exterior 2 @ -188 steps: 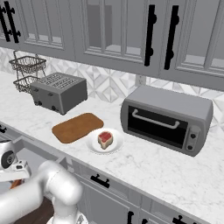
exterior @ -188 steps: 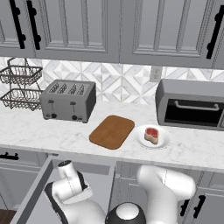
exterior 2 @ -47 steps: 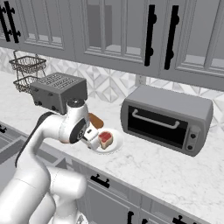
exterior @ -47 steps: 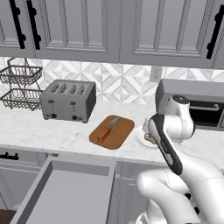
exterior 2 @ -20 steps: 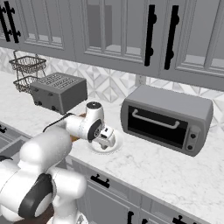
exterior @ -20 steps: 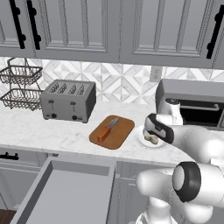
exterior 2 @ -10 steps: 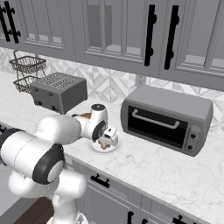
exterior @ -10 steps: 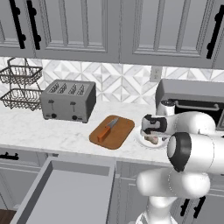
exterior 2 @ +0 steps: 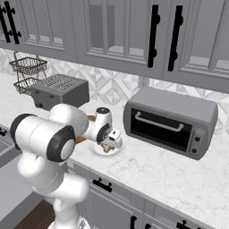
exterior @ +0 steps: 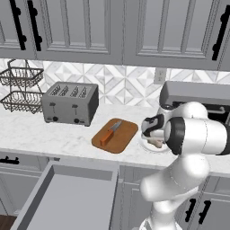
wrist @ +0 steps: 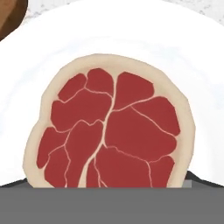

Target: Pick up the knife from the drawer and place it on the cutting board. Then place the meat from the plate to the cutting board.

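Hand view: we looked straight down on the meat point(wrist: 109, 127), which sat mid-frame on the plate point(wrist: 205, 78); we took that close, centred framing to mean the claw was lined up for a grab from above.
Claw: the gripper point(exterior 2: 108, 142) hung at the plate in the right base view, centre-left of frame; its fingers were spread wide with the meat between them, and we judged they had to stay that wide to get round the chunk.
Meat: it lay flat on the plate, red face up with the pale fat rim all round; only a sliver of it point(exterior: 156, 143) peeked out under the hand in the left base view, right of centre.
Knife: the knife point(exterior: 109, 133) rested on the board point(exterior: 123, 140) at centre frame in the left base view, handle toward us and blade pointing away; we read the first half of the job as done.
Board: it lay just left of the plate point(exterior: 146, 146), so the carry looked short; the bare near-right part seemed the spot to set the meat, clear of the knife.
Drawer: the drawer point(exterior: 72, 202) stood pulled out at lower left, its floor bare.
Risk: we thought the fingers could scrape the plate and shove it if they came down too low.
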You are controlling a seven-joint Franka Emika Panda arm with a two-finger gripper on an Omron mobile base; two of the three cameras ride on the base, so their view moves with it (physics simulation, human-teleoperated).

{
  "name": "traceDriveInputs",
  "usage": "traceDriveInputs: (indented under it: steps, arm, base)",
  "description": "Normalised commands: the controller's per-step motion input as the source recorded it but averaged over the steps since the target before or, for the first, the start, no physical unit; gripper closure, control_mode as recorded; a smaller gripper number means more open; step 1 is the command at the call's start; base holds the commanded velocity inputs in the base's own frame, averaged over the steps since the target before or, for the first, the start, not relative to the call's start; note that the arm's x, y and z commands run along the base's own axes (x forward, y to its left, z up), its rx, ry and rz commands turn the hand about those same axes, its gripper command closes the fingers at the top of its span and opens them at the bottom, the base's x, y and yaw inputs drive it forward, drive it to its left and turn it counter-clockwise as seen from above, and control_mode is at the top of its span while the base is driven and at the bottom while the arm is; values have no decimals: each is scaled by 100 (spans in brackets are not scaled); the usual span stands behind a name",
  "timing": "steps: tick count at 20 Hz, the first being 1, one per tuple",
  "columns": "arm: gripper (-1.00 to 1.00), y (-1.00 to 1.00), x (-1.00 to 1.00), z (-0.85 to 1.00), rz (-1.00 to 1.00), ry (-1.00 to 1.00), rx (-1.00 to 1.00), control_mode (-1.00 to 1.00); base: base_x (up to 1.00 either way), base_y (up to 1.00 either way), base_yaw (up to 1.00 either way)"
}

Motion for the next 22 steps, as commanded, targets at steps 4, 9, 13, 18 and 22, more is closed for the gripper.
traceDriveInputs:
  steps: [4, 9, 13, 18, 22]
  arm:
    - [100, 0, 3, -32, 0, 0, 0, -100]
    - [100, 0, -2, -11, 2, 0, 0, -100]
    - [100, 28, -25, 38, 2, -1, -1, -100]
    - [100, 81, 1, 72, 1, 0, -4, -100]
    - [100, 100, 46, 23, 1, 6, -2, -100]
  base:
    - [0, 0, 0]
    - [0, 0, 0]
    - [0, 0, 0]
    - [0, 0, 0]
    - [0, 0, 0]
